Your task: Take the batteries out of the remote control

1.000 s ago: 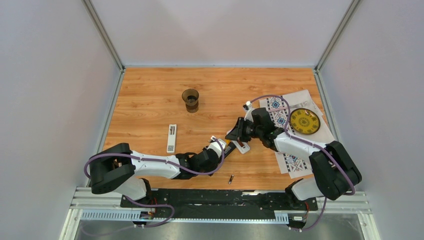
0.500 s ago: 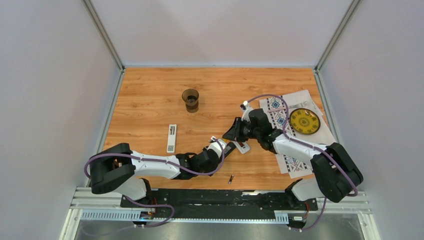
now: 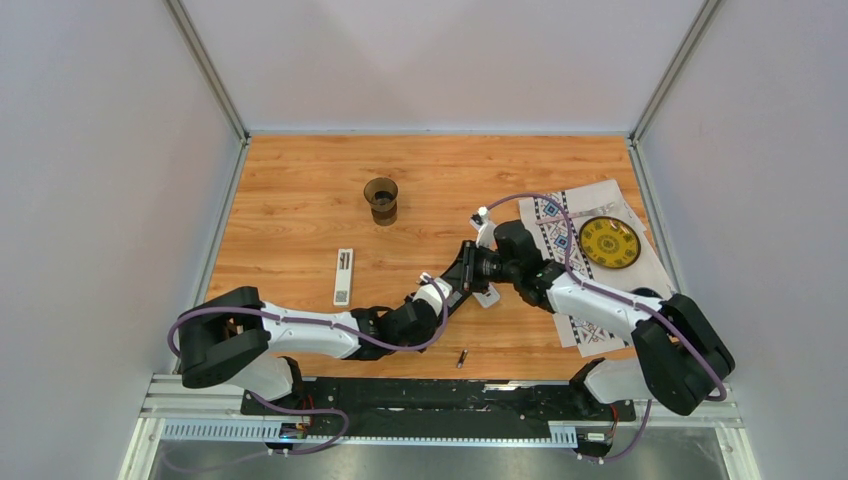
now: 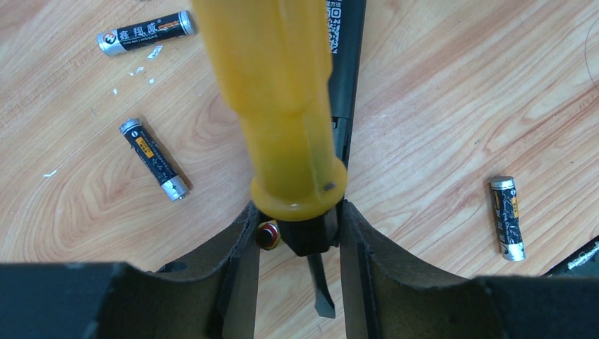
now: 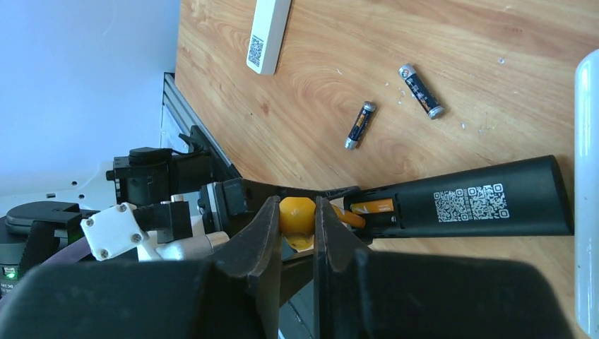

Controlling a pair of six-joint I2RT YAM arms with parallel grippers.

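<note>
Each arm grips 1 thing. The left jaws are closed on the end of the black remote, and the right jaws pinch the rounded butt of the screwdriver's yellow handle. The held remote point(image 5: 480, 201) lies near the middle of the bench point(image 3: 300, 180), a little toward the near edge, with its compartment open.

1 orange battery point(image 5: 372, 206) sits in that compartment, just beside the handle. 3 loose batteries point(image 4: 153, 159) lie on the wood around the remote, well apart from each other. The top view shows 1 of them close to the near edge.

The main risk is the right arm's grip on the tool. If that arm pries too hard, the rigid tool may twist or slip in its jaws, and it could drop onto the remote. A sweep of the handle or an arm could also knock the round cells rolling, and the 1 by the near edge may go off the bench.

With the left jaws pinning the remote, any prying at the orange battery probably lifts the cell instead of skidding the whole body. A hard lever could also make the cell spring out and roll away. The white remote point(image 3: 343, 276) toward the left edge looks safely out of reach.
</note>
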